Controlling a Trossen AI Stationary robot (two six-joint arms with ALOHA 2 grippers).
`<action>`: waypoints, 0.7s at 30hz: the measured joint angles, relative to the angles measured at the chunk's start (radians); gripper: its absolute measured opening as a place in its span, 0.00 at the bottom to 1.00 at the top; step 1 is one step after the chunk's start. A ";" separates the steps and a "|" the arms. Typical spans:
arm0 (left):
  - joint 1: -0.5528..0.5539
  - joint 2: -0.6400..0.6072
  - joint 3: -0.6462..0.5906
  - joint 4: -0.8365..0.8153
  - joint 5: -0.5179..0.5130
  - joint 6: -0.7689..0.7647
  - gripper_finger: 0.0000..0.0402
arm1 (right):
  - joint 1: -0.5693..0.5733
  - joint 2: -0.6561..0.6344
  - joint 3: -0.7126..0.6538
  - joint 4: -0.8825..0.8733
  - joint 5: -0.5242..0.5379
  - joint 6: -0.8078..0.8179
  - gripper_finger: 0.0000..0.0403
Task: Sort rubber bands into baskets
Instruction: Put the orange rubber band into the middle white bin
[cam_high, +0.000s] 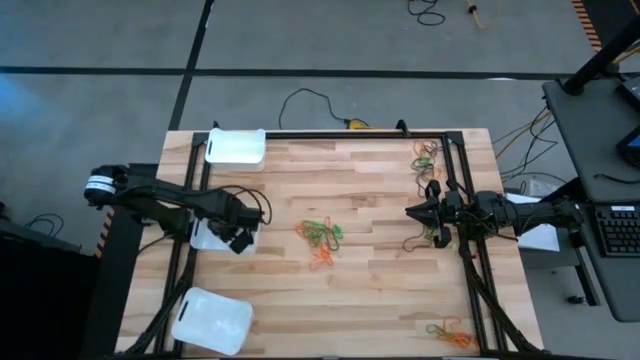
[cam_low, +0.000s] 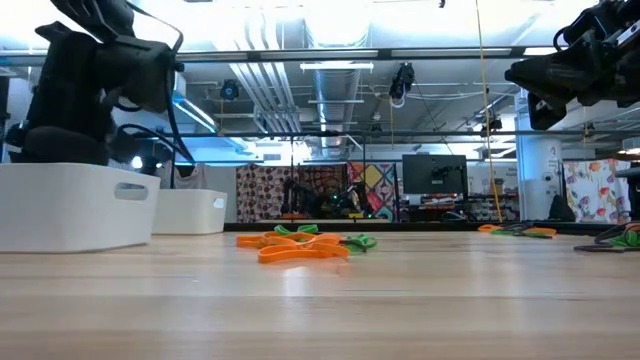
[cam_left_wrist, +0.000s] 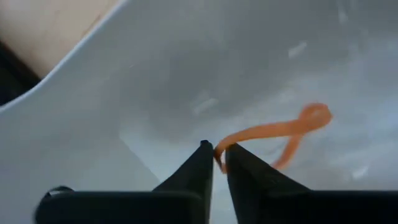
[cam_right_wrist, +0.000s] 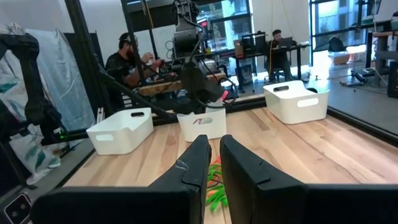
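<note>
1. Now, L wrist view: left gripper (cam_left_wrist: 215, 155) sits inside the middle basket (cam_left_wrist: 112, 87), tips nearly closed w/ an orange band (cam_left_wrist: 273, 132) pinched at one end; rest of the loop trails over the white floor. Grip looks slack, prob. about to let go, but the view's too tight to be sure.
2. High view: left gripper (cam_high: 240, 240) over the middle basket (cam_high: 205, 235) at table's left edge. Other baskets: far-left corner (cam_high: 236, 147), near-left corner (cam_high: 212, 320).
3. Step in hand, as I read it: drop-off of one orange band into middle basket.
4. Next move calls for: spread fingers fully, check band falls clear, lift out, go to the centre pile (cam_high: 322, 240) of orange + green bands.
5. Right gripper (cam_high: 410, 211) waits at the right side, fingers close together, nothing seen between them.
6. More bands unsorted: far-right cluster (cam_high: 427, 154), near-right cluster (cam_high: 447, 333). Most of the job left.
7. Beyond table, R wrist view: two people (cam_right_wrist: 127, 62) at benches.
</note>
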 joint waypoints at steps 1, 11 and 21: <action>0.000 -0.004 0.007 -0.007 0.001 0.033 0.14 | 0.000 0.000 0.000 0.000 0.000 0.000 0.08; 0.027 -0.015 0.146 -0.189 0.000 0.294 0.49 | 0.000 0.000 0.000 0.000 0.000 0.000 0.08; 0.174 0.014 0.484 -0.443 0.019 0.427 0.71 | 0.000 0.000 0.000 0.000 0.000 0.000 0.08</action>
